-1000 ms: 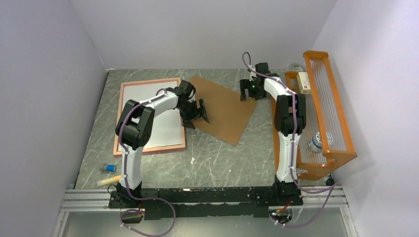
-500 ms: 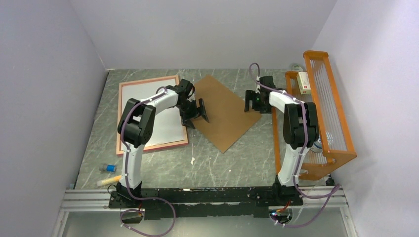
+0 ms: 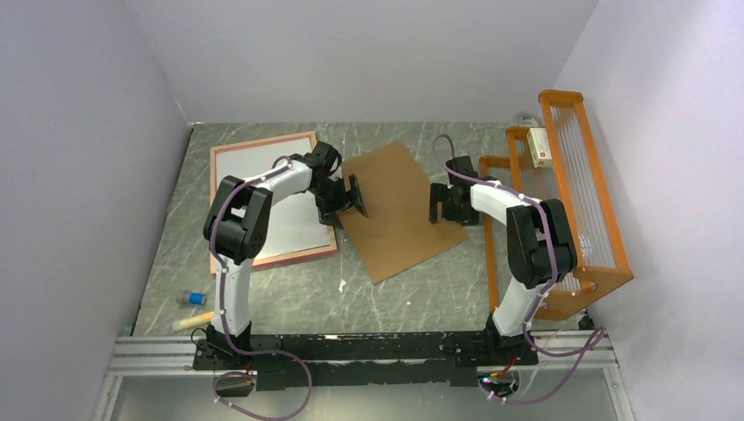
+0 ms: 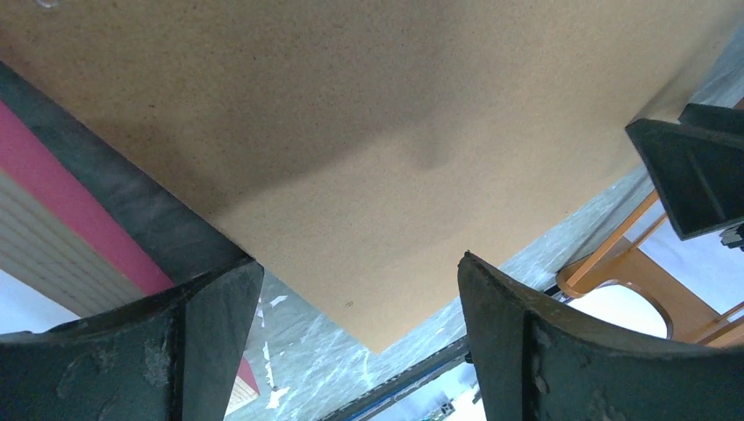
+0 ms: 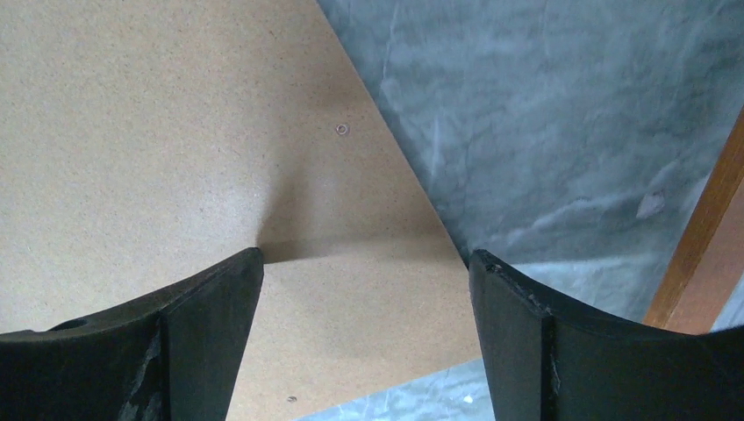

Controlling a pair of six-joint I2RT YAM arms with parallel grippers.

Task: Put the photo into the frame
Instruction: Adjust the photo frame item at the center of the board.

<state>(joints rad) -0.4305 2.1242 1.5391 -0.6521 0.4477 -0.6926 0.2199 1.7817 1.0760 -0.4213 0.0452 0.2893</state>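
Grey marbled worktop (image 3: 412, 289) carries the frame (image 3: 263, 141) at the left, the photo (image 3: 294, 230) lying white side up inside its rim; the brown backing board (image 3: 395, 210) lies just beside it, its left corner reaching onto the frame's right edge. Both the left tool (image 3: 344, 203) and the right tool (image 3: 446, 210) stand with jaws spread, gripping nothing, one over each end of the board; a careless shove could drive the board farther onto the frame and knock the photo askew. At the right the orange wire rack (image 3: 605, 277) holds a small white-and-red box (image 3: 539, 146).
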